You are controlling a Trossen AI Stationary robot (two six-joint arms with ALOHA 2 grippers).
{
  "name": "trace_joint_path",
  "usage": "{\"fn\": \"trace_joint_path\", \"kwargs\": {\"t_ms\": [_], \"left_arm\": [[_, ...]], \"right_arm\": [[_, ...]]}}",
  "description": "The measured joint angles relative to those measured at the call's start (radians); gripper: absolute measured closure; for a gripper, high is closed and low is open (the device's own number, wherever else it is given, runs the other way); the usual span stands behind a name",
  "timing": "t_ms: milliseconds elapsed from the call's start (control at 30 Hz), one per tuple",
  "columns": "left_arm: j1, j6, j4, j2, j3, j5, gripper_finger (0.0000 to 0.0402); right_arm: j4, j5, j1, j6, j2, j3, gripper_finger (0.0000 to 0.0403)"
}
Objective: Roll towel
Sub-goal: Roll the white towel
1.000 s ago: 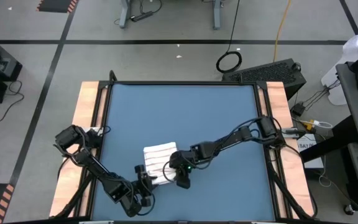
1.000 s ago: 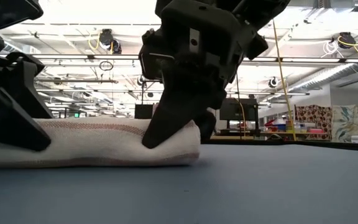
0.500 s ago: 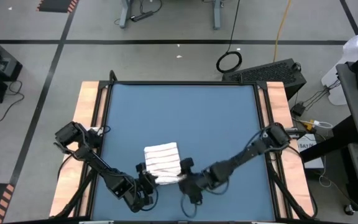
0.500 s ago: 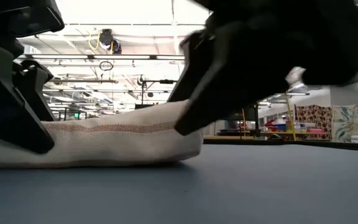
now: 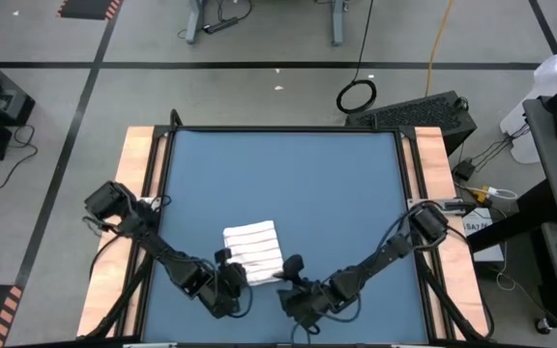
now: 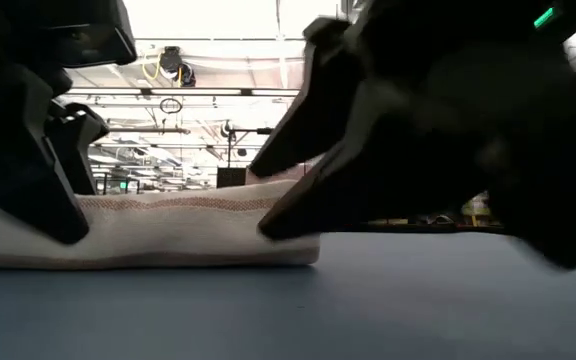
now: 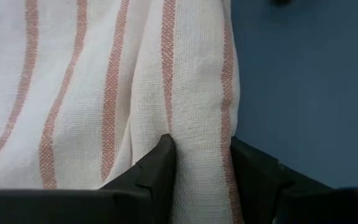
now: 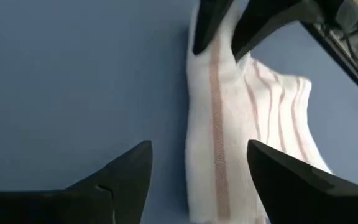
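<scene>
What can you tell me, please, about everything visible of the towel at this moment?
The towel is thin white woven cloth with narrow reddish stripes, gathered into a low, flattish bundle of several layers lying on the blue table near its front edge. The left pincer is shut on a fold at one end. The right pincer is open just off the other end, apparently not touching it.

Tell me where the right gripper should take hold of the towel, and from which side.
Probably the towel's free near-right edge fold, opposite the left gripper shut on the other end. The right gripper is open beside that edge; come in low from the right, since the bundle lies flat.
</scene>
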Motion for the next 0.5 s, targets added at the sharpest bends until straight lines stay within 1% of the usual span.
{"fn": "trace_joint_path", "kwargs": {"t_ms": [133,267,300,367,500], "left_arm": [[0.019,0.003,0.005,0.0,0.0,0.035,0.0257],[0.025,0.015,0.008,0.001,0.0,0.044,0.0257],[0.025,0.019,0.009,-0.002,0.0,0.044,0.0257],[0.025,0.02,0.008,-0.008,0.0,0.044,0.0257],[0.025,0.02,0.008,-0.02,-0.002,0.043,0.0257]], "right_arm": [[0.0,0.002,-0.03,0.047,0.013,0.0,0.015],[0.0,-0.002,-0.053,0.102,0.013,0.0,0.015],[-0.007,-0.022,-0.061,0.119,0.013,0.0,0.0151],[-0.024,-0.096,-0.086,0.156,0.013,0.001,0.016],[-0.056,-0.216,-0.125,0.254,0.012,0.002,0.0197]]}}
